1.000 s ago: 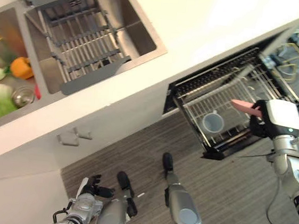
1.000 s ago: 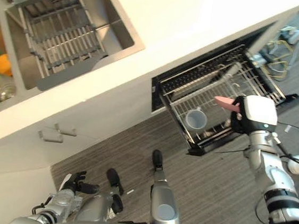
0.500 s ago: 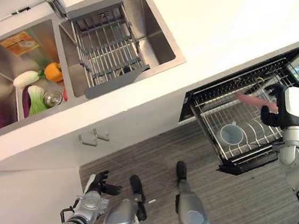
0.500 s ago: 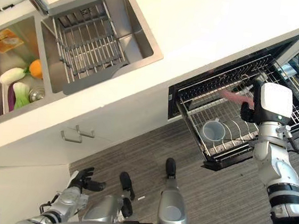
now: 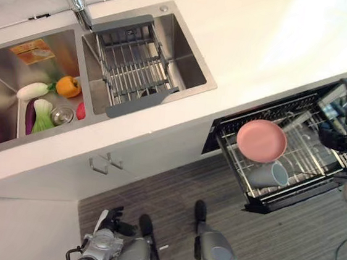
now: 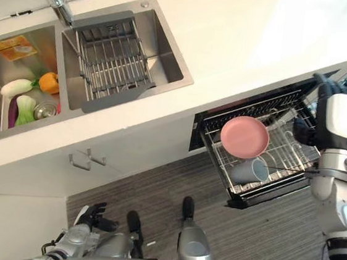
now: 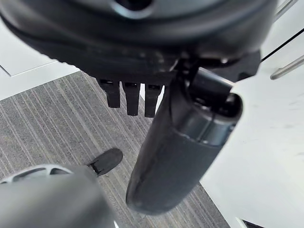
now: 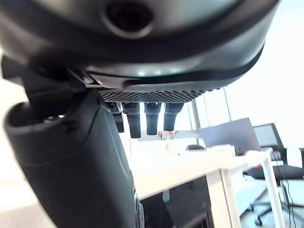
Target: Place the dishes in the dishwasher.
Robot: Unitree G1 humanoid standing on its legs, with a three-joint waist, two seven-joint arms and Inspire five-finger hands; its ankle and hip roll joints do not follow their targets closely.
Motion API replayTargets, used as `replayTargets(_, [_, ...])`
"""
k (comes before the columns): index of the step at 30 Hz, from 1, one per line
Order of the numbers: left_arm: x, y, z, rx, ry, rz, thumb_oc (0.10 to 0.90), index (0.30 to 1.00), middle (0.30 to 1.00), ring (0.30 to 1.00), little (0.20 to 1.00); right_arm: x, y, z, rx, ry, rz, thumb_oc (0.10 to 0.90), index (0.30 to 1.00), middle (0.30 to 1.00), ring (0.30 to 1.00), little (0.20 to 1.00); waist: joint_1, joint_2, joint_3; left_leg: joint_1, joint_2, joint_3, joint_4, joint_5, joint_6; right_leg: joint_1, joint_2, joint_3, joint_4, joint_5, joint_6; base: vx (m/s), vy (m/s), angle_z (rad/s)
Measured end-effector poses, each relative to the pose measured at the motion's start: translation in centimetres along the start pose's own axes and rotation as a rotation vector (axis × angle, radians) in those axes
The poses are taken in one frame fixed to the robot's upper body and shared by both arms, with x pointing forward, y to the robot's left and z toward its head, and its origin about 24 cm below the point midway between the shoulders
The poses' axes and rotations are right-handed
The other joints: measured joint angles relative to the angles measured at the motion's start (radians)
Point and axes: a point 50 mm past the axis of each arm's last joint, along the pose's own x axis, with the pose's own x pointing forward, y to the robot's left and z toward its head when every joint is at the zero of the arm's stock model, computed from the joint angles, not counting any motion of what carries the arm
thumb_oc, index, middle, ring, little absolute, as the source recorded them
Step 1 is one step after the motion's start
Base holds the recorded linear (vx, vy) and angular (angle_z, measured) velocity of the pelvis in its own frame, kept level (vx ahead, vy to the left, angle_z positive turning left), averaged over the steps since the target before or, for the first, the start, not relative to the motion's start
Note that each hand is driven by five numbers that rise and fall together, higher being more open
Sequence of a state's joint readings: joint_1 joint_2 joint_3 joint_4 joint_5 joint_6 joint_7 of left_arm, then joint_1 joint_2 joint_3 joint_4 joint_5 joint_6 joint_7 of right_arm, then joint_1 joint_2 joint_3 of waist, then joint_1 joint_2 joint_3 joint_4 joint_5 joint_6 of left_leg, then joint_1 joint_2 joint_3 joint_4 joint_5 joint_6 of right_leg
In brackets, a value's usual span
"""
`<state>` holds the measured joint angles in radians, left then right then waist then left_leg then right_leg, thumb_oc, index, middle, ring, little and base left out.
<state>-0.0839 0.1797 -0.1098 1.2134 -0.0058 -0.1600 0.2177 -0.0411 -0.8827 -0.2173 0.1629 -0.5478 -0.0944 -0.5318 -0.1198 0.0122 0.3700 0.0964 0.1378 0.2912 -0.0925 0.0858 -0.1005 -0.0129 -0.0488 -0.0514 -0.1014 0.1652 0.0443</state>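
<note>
Below the white table (image 5: 244, 44), the left eye view shows a round pink plate (image 5: 262, 140) resting tilted on the pulled-out wire dishwasher rack (image 5: 306, 162), just above a grey cup (image 5: 268, 175) lying sideways, probably leaning on the tines. Right eye view: the right hand (image 6: 342, 120) hovers beside the rack, apart from the plate. Right wrist view: its fingers (image 8: 145, 118) hang straight, holding nothing. Left wrist view: the left hand (image 7: 183, 142) idles low, fingers relaxed

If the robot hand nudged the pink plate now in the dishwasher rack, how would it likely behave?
The pink plate looks rigid and thin, probably light. It seems to sit tilted across the dishwasher rack wires rather than in a slot, so a nudge may slide or tip it toward the grey cup below.
</note>
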Motion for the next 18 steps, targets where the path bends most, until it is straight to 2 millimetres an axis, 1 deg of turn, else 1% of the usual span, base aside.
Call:
replayTargets(2, [-0.1, 0.4, -0.7, -0.022, 0.034, 0.021, 0.800, 0.900, 0.900, 0.900, 0.900, -1.0, -1.8, -0.6, 0.059, 0.076, -0.159, 0.800, 0.900, 0.900, 0.900, 0.900, -0.002, -0.018, -0.022, 0.000, 0.001, 0.000, 0.000, -0.001, -0.001, 0.000, 0.001, -0.001, 0.000, -0.001, -0.001, 0.01, -0.009, 0.03])
replayTargets(3, [-0.2, 0.6, -1.5, -0.031, 0.063, 0.044, 0.800, 0.900, 0.900, 0.900, 0.900, -3.5, -1.8, -1.8, 0.201, 0.254, -0.330, 0.800, 0.900, 0.900, 0.900, 0.900, -0.006, -0.036, -0.059, -0.005, 0.003, -0.007, -0.005, -0.002, -0.003, -0.001, 0.002, -0.007, -0.001, -0.005, -0.002, 0.05, -0.008, 0.09])
replayTargets(4, [-0.3, 0.6, -1.7, -0.030, 0.075, 0.047, 0.800, 0.900, 0.900, 0.900, 0.900, -4.7, -1.6, -2.4, 0.239, 0.332, -0.373, 0.800, 0.900, 0.900, 0.900, 0.900, -0.005, -0.042, -0.076, -0.008, 0.003, -0.009, -0.005, -0.005, -0.007, -0.001, 0.002, -0.010, -0.003, -0.006, -0.002, 0.05, -0.006, 0.13])
replayTargets(6, [-0.4, 0.6, -2.1, -0.025, 0.084, 0.046, 0.800, 0.900, 0.900, 0.900, 0.900, -6.6, -1.1, -3.6, 0.236, 0.431, -0.362, 0.800, 0.900, 0.900, 0.900, 0.900, -0.014, -0.046, -0.095, -0.011, 0.000, -0.015, -0.005, -0.009, -0.008, -0.002, -0.002, -0.015, -0.001, -0.008, -0.001, 0.02, 0.001, 0.13])
replayTargets(7, [-0.5, 0.6, -2.3, -0.018, 0.092, 0.051, 0.800, 0.900, 0.900, 0.900, 0.900, -7.8, -1.0, -4.7, 0.214, 0.484, -0.361, 0.800, 0.900, 0.900, 0.900, 0.900, -0.019, -0.045, -0.108, -0.015, -0.002, -0.027, -0.005, -0.010, -0.008, 0.001, -0.006, -0.026, -0.003, -0.011, 0.000, 0.02, 0.005, 0.18])
replayTargets(8, [-0.7, 0.6, -2.8, -0.003, 0.103, 0.057, 0.800, 0.900, 0.900, 0.900, 0.900, -9.1, -0.2, -5.3, 0.215, 0.546, -0.334, 0.800, 0.900, 0.900, 0.900, 0.900, -0.029, -0.042, -0.122, -0.026, -0.004, -0.030, -0.005, -0.012, -0.004, -0.003, -0.008, -0.029, -0.003, -0.012, 0.002, 0.02, 0.007, 0.17])
replayTargets(9, [-0.8, 0.6, -3.1, 0.007, 0.113, 0.057, 0.800, 0.900, 0.900, 0.900, 0.900, -10.4, 0.8, -5.7, 0.253, 0.629, -0.339, 0.800, 0.900, 0.900, 0.900, 0.900, -0.045, -0.039, -0.129, -0.028, -0.004, -0.032, -0.006, -0.013, -0.004, -0.003, -0.008, -0.030, -0.003, -0.012, 0.002, 0.03, 0.008, 0.08])
replayTargets(10, [-0.9, 0.4, -3.5, 0.012, 0.130, 0.052, 0.800, 0.900, 0.900, 0.900, 0.900, -12.4, 2.1, -5.7, 0.319, 0.754, -0.357, 0.800, 0.900, 0.900, 0.900, 0.900, -0.054, -0.031, -0.137, -0.029, -0.003, -0.034, -0.006, -0.013, -0.004, -0.004, -0.007, -0.031, -0.003, -0.013, 0.001, 0.03, 0.009, 0.03])
replayTargets(11, [-1.0, -0.1, -3.6, 0.018, 0.135, 0.039, 0.800, 0.900, 0.900, 0.900, 0.900, -14.6, 3.2, -5.8, 0.373, 0.875, -0.361, 0.800, 0.900, 0.900, 0.900, 0.900, -0.058, -0.016, -0.146, -0.030, -0.003, -0.034, -0.006, -0.012, -0.004, -0.005, -0.007, -0.031, -0.004, -0.014, -0.001, 0.00, 0.000, 0.00])
replayTargets(12, [-1.1, -0.3, -3.6, 0.026, 0.135, 0.031, 0.800, 0.900, 0.900, 0.900, 0.900, -15.7, 3.7, -5.9, 0.395, 0.937, -0.359, 0.800, 0.900, 0.900, 0.900, 0.900, -0.060, -0.005, -0.152, -0.030, -0.003, -0.034, -0.006, -0.012, -0.004, -0.006, -0.007, -0.031, -0.004, -0.015, -0.002, 0.00, 0.000, 0.00])
replayTargets(14, [-1.4, -1.2, -3.9, 0.041, 0.139, 0.006, 0.800, 0.900, 0.900, 0.900, 0.900, -18.4, 5.3, -5.7, 0.505, 1.126, -0.389, 0.800, 0.900, 0.900, 0.900, 0.900, -0.071, 0.023, -0.165, -0.032, -0.003, -0.033, -0.006, -0.012, -0.004, -0.007, -0.007, -0.031, -0.004, -0.016, -0.001, 0.00, 0.000, 0.00])
replayTargets(15, [-1.5, -1.6, -3.9, 0.043, 0.140, -0.004, 0.800, 0.900, 0.900, 0.900, 0.900, -19.3, 6.0, -5.3, 0.558, 1.199, -0.411, 0.800, 0.900, 0.900, 0.900, 0.900, -0.077, 0.041, -0.170, -0.032, -0.003, -0.033, -0.006, -0.012, -0.005, -0.007, -0.007, -0.031, -0.004, -0.016, -0.001, -0.02, 0.033, -0.04])
replayTargets(16, [-1.5, -1.9, -3.9, 0.039, 0.140, -0.008, 0.800, 0.900, 0.900, 0.900, 0.900, -19.7, 6.4, -4.9, 0.625, 1.245, -0.436, 0.800, 0.900, 0.900, 0.900, 0.900, -0.082, 0.054, -0.170, -0.031, -0.003, -0.030, -0.006, -0.012, -0.005, -0.009, -0.007, -0.029, -0.004, -0.016, -0.001, -0.03, 0.040, -0.05])
replayTargets(17, [-1.5, -2.1, -3.8, 0.037, 0.139, -0.010, 0.800, 0.900, 0.900, 0.900, 0.900, -20.0, 6.8, -4.6, 0.665, 1.270, -0.436, 0.800, 0.900, 0.900, 0.900, 0.900, -0.083, 0.064, -0.169, -0.032, -0.004, -0.029, -0.005, -0.012, -0.006, -0.011, -0.007, -0.028, -0.004, -0.016, -0.001, -0.05, 0.059, -0.06])
replayTargets(18, [-1.5, -2.1, -3.7, 0.036, 0.137, -0.003, 0.800, 0.900, 0.900, 0.900, 0.900, -20.1, 6.9, -4.2, 0.728, 1.281, -0.468, 0.800, 0.900, 0.900, 0.900, 0.900, -0.083, 0.066, -0.168, -0.033, -0.004, -0.028, -0.005, -0.012, -0.006, -0.015, -0.007, -0.028, -0.004, -0.016, -0.001, -0.07, 0.049, -0.19])
